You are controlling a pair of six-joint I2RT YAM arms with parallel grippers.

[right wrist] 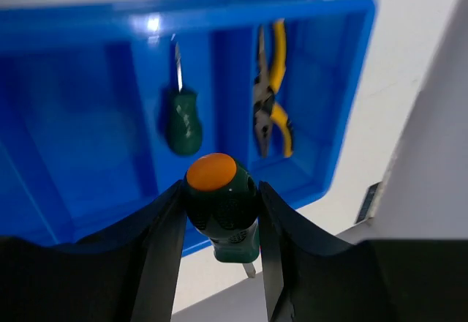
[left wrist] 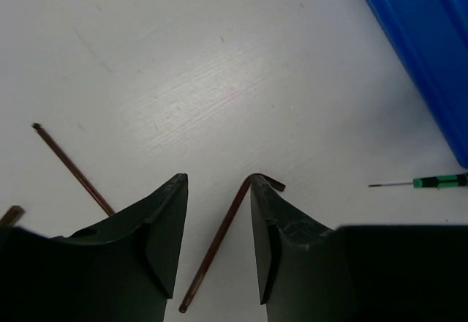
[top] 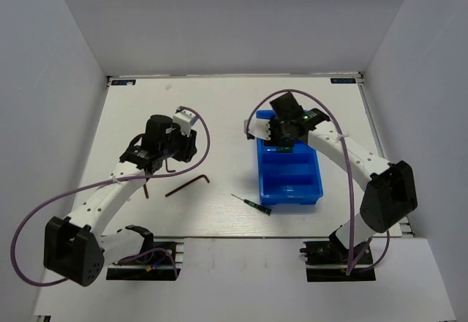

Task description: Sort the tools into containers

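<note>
The right gripper [right wrist: 221, 190], clamped on a green screwdriver [right wrist: 219, 208], should release toward eleven o'clock, beside the matching screwdriver [right wrist: 183, 121]. The left gripper [left wrist: 218, 184], jaws half-wide astride a hex key [left wrist: 219, 245], should centre before closing.

Hex keys [top: 187, 186] left of tray [top: 292, 176]; thin screwdriver [top: 251, 204] between; pliers [right wrist: 263, 110] in tray.

Losing one hex key [left wrist: 72, 165] behind a finger [left wrist: 139, 245]. Clipping another key [left wrist: 10, 215] at the left edge. Cropping the tray [left wrist: 420, 44] top right. Burying the screwdriver [right wrist: 219, 197] shaft under its handle.
</note>
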